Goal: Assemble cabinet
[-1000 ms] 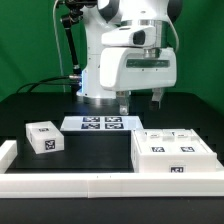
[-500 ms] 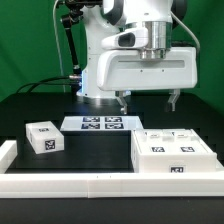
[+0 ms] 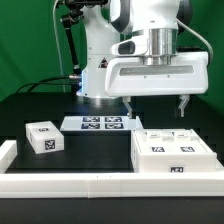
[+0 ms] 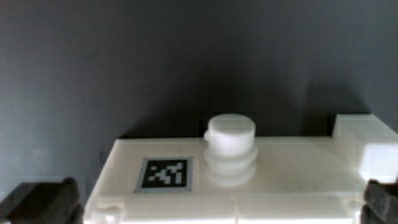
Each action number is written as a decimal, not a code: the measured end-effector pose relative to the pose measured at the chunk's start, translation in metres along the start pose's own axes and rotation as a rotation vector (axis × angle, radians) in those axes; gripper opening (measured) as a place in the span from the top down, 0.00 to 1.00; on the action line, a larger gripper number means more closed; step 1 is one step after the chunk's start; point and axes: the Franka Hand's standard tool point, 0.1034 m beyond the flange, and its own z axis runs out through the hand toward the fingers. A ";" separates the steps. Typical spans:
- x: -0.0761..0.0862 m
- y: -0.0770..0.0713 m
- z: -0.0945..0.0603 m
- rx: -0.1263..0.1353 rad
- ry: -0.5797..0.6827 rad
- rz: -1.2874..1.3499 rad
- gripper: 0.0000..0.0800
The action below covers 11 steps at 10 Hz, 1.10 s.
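Black-tipped jaws spread wide, gripping nothing; fingertips (image 3: 183, 103) hanging clear of the table (image 3: 25, 110) and touching no part.

Directly beneath, a little nearer the camera in the exterior view: the cabinet frame (image 3: 172, 152), white plastic, lying flat on the table at the exterior view's right, broad tagged face up. Long axis across that view, side to side, and so, by judgement, roughly along the line from one fingertip to the other.

In the wrist view, the same white body spanning the gap between the two dark fingertips. Sticking out sideways from it, about midway between them, a short round peg (image 4: 231, 147), pointing toward the robot's base. Just beside the peg, a square tag (image 4: 166, 173); at one corner, a raised block (image 4: 365, 135).

Likely next: a straight drop onto the frame, centred on the peg. Cannot tell whether the opening clears the frame's length.

Farther out: a small drawer block (image 3: 43, 138), well apart at the exterior view's left, tags on its top and front. Between block and frame, nearer the robot's base, the marker board (image 3: 100, 123). Along the near edge, a long white rail (image 3: 90, 185).
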 end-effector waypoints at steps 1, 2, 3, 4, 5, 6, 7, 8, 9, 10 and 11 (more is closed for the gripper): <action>0.000 0.000 0.000 0.001 -0.001 -0.008 0.00; 0.000 -0.002 0.001 0.001 -0.001 -0.007 0.00; 0.000 -0.007 0.003 0.004 -0.001 -0.015 0.00; 0.001 -0.010 0.009 0.008 0.002 -0.021 0.00; 0.001 -0.010 0.016 0.011 0.003 -0.022 0.00; 0.001 -0.009 0.022 0.015 0.004 -0.022 0.00; 0.002 -0.009 0.030 0.021 0.012 -0.023 0.00; 0.000 -0.008 0.038 0.023 0.014 -0.022 0.00; -0.002 -0.006 0.043 0.026 0.019 -0.022 0.00; -0.002 -0.006 0.050 0.034 0.035 -0.021 0.00; -0.002 -0.007 0.050 0.033 0.033 -0.032 0.00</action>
